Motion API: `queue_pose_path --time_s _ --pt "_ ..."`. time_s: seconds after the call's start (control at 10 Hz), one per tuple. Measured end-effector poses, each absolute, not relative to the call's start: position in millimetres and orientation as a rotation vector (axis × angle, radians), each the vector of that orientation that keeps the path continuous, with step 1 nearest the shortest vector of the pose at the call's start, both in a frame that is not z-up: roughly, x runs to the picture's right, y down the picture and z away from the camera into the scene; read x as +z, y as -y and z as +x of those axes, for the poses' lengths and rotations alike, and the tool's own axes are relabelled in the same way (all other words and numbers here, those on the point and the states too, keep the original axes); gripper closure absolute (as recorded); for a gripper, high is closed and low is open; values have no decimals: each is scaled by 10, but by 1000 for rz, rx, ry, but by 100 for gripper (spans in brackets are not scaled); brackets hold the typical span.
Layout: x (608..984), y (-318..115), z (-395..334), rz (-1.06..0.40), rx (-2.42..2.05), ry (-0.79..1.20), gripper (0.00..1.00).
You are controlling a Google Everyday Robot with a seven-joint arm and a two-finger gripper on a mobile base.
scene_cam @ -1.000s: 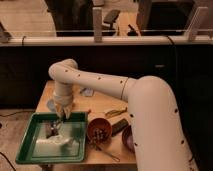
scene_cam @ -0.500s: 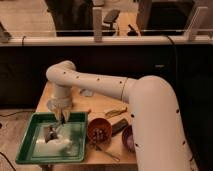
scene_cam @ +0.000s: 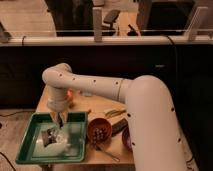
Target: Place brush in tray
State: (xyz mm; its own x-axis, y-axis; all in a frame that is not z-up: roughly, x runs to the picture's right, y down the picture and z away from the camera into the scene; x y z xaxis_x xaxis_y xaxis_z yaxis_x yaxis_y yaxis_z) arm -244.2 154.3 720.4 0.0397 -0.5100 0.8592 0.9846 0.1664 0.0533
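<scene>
The green tray (scene_cam: pixel 76 144) lies at the front left of the small wooden table. My gripper (scene_cam: pixel 59 120) hangs point-down over the tray's back half, at the end of the white arm that sweeps in from the right. From my gripper, over the tray, hangs a dark piece with a whitish patch that looks like the brush (scene_cam: pixel 52 135).
An orange bowl (scene_cam: pixel 100 131) with dark contents stands right of the tray. A dark flat tool (scene_cam: pixel 119 127) and a purple bowl (scene_cam: pixel 125 138) lie further right, partly behind my arm. A thin wire utensil (scene_cam: pixel 105 153) lies at the front edge. A yellow item (scene_cam: pixel 115 113) lies behind the bowl.
My gripper has shifted slightly left. The other things on the table have not moved.
</scene>
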Motion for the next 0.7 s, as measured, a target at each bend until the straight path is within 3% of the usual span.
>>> queue_pose_path --time_s 0.2,0.7 --pt "7201 -1566 -2475 -689 -1302 901 98" --pt "7228 -1601 -2494 -703 -1302 913 48"
